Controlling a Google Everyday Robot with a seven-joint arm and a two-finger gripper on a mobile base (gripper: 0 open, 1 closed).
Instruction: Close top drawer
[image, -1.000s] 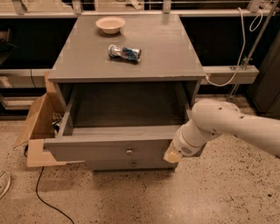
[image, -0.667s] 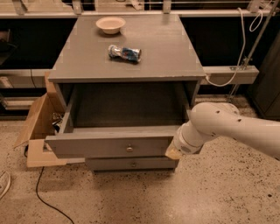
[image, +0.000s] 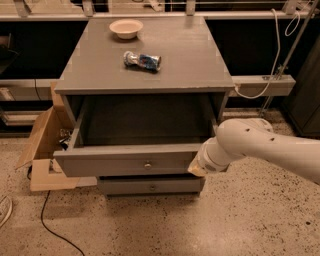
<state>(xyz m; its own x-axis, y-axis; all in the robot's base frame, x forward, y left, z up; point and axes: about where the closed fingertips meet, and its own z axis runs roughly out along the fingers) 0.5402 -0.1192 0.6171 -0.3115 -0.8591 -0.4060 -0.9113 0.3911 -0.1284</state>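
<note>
Fingers: hidden where the wrist met the drawer front; could not tell whether they were spread or closed.
Gripper (image: 197, 169): at the cabinet's front right corner, low, its pale tip against the right end of the top drawer's front.
Floor (image: 150, 230): speckled stone, spreading out in front of the cabinet and to both sides.
Cabinet (image: 185, 60): grey wood with a flat square top, standing in the middle of the view with dark shelving behind it.
Arm (image: 260, 147): white and rounded, coming in from the cabinet's right side and angling down to its front right corner.
Top drawer (image: 115, 161): just under the cabinet's top, pulled well out toward the camera, its deep box open to view and its front hanging forward of the cabinet's face.
Box (image: 40, 145): brown cardboard with flaps open, on the floor against the cabinet's left side.
Lower drawer (image: 150, 186): under the top drawer, its front set further back toward the cabinet.
Bowl (image: 126, 28): pale, upright, near the back edge of the cabinet's top, left of centre.
Can (image: 143, 60): blue and silver, lying on its side near the middle of the cabinet's top, in front of the bowl.
Cable (image: 47, 220): black, trailing over the floor in front of the cabinet's left corner.
Knob (image: 147, 164): small, round, metal, at the centre of the top drawer's front.
</note>
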